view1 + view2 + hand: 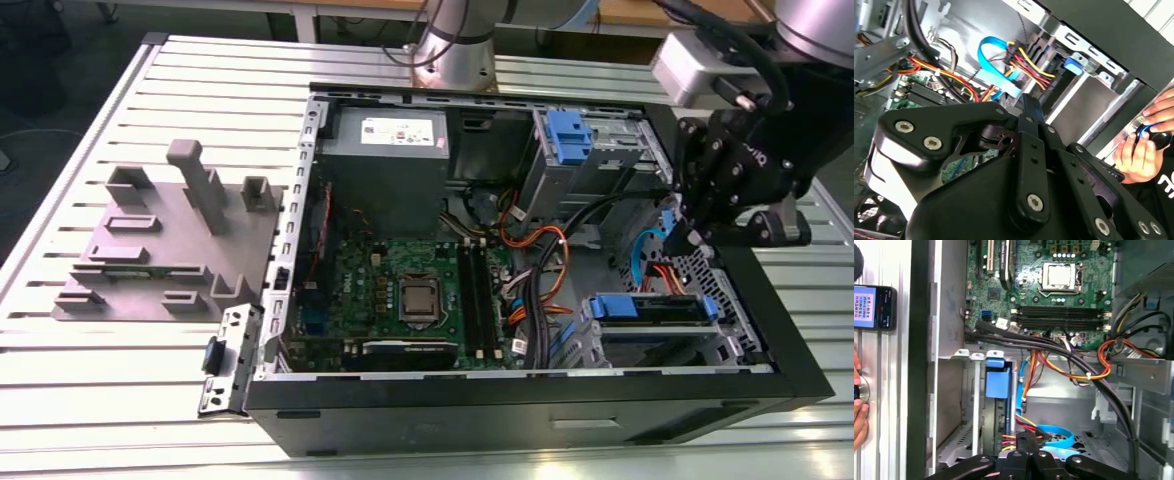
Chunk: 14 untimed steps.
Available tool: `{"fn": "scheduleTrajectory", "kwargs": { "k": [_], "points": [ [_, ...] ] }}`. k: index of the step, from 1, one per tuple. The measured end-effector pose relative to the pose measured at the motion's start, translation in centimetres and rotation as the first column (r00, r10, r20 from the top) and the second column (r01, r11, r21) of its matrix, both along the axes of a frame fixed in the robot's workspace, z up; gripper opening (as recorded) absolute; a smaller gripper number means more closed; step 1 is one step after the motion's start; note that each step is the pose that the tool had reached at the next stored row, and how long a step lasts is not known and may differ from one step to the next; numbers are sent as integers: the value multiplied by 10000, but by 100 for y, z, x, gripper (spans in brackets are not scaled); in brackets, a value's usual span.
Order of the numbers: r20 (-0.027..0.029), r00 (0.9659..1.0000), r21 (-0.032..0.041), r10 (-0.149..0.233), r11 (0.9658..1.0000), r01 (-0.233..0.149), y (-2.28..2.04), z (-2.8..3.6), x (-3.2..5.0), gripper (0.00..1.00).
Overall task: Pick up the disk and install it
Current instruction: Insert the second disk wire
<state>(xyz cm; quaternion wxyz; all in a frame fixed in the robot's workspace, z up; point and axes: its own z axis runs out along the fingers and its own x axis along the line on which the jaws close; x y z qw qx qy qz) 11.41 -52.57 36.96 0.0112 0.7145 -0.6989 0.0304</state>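
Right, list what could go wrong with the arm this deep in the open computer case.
1. The black gripper hangs close to the looped flat blue cable and the red, yellow and orange wire bundle; it could snag or unplug them.
2. A person's hand sits just outside the case wall, near the arm; a sideways swing might strike it.

The arm reached down at the exterior view's right. Its black gripper (690, 235) pointed downward, fingers (1030, 107) closed together, holding nothing.
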Motion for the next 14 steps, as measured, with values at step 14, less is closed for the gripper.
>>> {"fn": "scheduleTrajectory", "kwargs": {
  "k": [14],
  "points": [
    [-6, 10000, -208, 1, 9998, -1, 121, -2, 2, 11]
  ]
}}
